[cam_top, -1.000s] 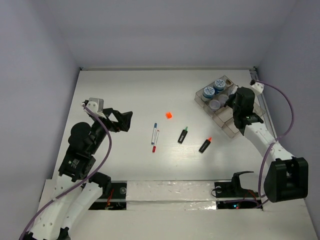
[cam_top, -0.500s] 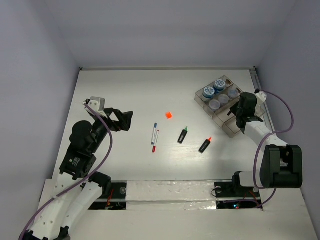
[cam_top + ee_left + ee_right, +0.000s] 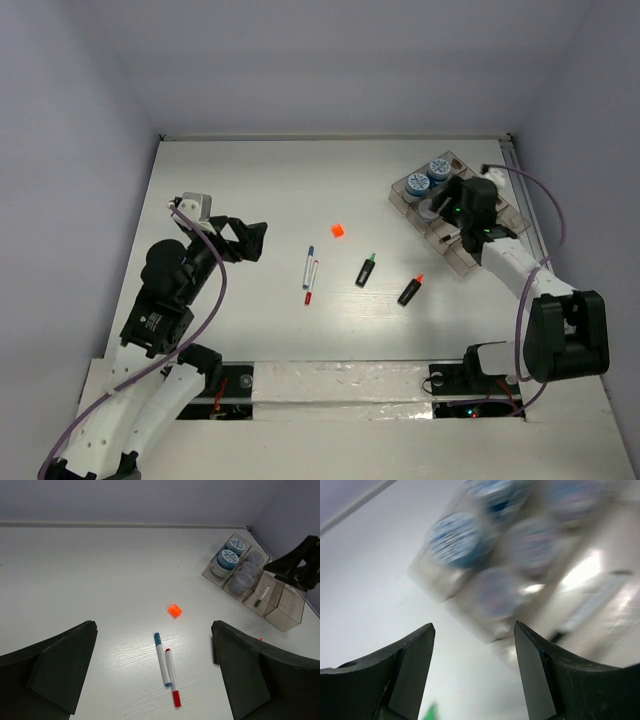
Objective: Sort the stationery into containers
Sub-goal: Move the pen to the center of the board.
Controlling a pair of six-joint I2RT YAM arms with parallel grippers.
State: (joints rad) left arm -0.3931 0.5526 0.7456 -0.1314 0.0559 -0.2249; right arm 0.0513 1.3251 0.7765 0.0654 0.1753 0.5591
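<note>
The clear tray (image 3: 458, 262) stands at the far right, with two blue-lidded pots (image 3: 427, 176), greyish pots and a black-capped pen (image 3: 262, 596) in its compartments. My right gripper (image 3: 443, 208) hovers open over the tray's pot side. Its own view is blurred and shows pots (image 3: 492, 592) past empty fingers (image 3: 412, 655). On the table lie a blue-capped pen (image 3: 161, 659) and a red-capped pen (image 3: 172, 677) side by side, an orange cube (image 3: 174, 611), a green-tipped highlighter (image 3: 366, 269) and an orange-tipped highlighter (image 3: 410, 290). My left gripper (image 3: 245, 240) is open, raised to the left of the pens.
White walls close the table at the back and sides. A metal rail (image 3: 525, 215) runs along the right edge behind the tray. A taped strip (image 3: 340, 385) covers the near edge between the arm bases.
My right gripper has opened from shut and swung first right, then back left over the tray's pots. The left arm and the loose stationery have not moved.
</note>
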